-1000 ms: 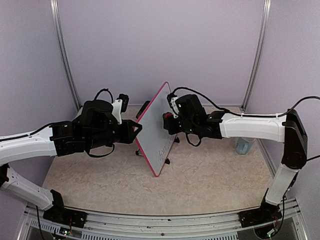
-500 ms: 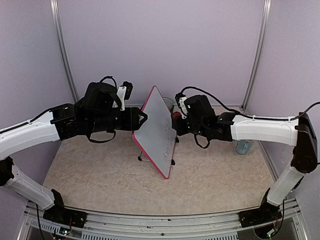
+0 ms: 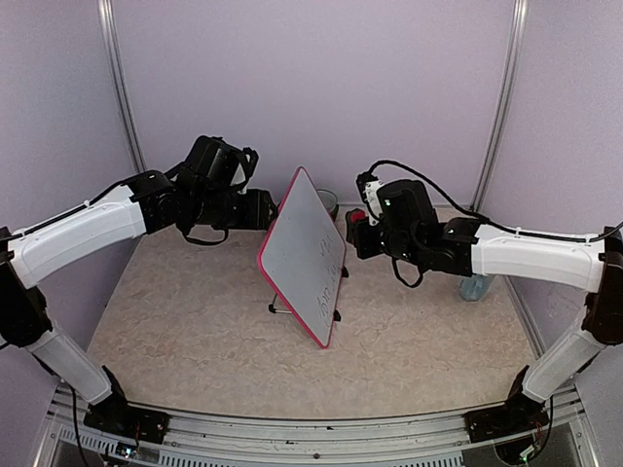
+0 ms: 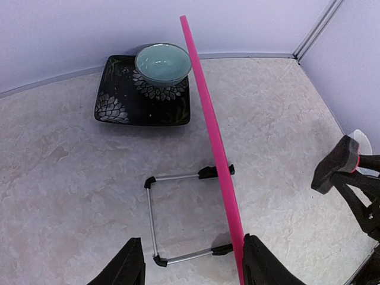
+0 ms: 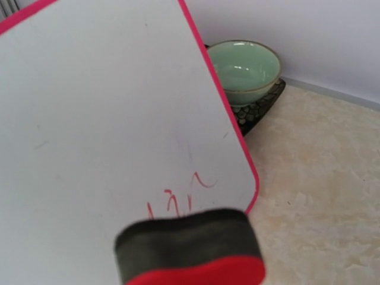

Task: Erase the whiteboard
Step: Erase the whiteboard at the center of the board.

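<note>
The whiteboard [image 3: 304, 255] stands tilted on its wire stand [image 4: 153, 221] mid-table, pink frame all round. Its face [image 5: 107, 107] carries faint red marks [image 5: 178, 199] near the lower right corner. My left gripper [image 3: 265, 209] hovers behind the board's upper left edge, open and empty [image 4: 193, 267]; the pink edge [image 4: 217, 148] runs just beside the right finger [image 4: 261, 264]. My right gripper [image 3: 356, 233] is shut on the red eraser [image 3: 356, 216], its dark felt [image 5: 190, 243] facing the board close to the red marks. The eraser also shows in the left wrist view [image 4: 335, 166].
A pale green bowl [image 4: 161, 62] sits on a black patterned plate [image 4: 127, 101] behind the board, near the back wall; the bowl [image 5: 246, 68] is just past the board's right edge. A clear cup [image 3: 475, 285] stands at the right side of the table.
My left gripper has opened, let go of the board's edge and drawn up and back. The board has swung round onto its stand. The right gripper with the eraser has shifted right.
</note>
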### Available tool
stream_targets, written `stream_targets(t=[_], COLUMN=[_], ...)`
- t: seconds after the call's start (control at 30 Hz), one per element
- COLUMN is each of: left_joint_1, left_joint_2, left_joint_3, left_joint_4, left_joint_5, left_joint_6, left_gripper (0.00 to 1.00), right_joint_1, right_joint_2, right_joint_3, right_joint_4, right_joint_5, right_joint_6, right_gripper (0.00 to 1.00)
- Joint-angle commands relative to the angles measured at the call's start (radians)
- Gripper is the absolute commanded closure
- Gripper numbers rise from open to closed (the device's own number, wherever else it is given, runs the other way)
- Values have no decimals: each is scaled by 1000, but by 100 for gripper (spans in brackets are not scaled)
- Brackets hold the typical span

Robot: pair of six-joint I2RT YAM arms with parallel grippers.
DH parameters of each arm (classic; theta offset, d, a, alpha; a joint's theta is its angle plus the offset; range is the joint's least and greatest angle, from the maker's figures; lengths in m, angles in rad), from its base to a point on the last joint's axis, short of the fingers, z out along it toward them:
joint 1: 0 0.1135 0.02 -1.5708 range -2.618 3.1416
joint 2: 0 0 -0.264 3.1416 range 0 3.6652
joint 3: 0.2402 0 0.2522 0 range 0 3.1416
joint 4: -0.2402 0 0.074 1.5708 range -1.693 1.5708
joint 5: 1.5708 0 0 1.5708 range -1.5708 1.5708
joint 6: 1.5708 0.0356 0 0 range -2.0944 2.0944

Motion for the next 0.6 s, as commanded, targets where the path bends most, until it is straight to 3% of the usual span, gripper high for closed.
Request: stream_targets(t=[0.0, 0.4, 0.57], left_joint_1=[35, 42, 45], left_joint_2=[52, 148, 184], left_joint_3=[65, 158, 191], left_joint_4=[-42, -27, -44], left_joint_5=[49, 98, 93], left_joint_6=[49, 62, 66], left_gripper=[46, 50, 63], right_joint_1=[-7, -16, -18], right_joint_2=[-41, -57, -60], right_joint_3=[-29, -40, -40], right_joint_4=[-1, -2, -3], right_joint_5=[24, 36, 39], right_joint_6=[-8, -22, -30], right_gripper=[77, 76, 77])
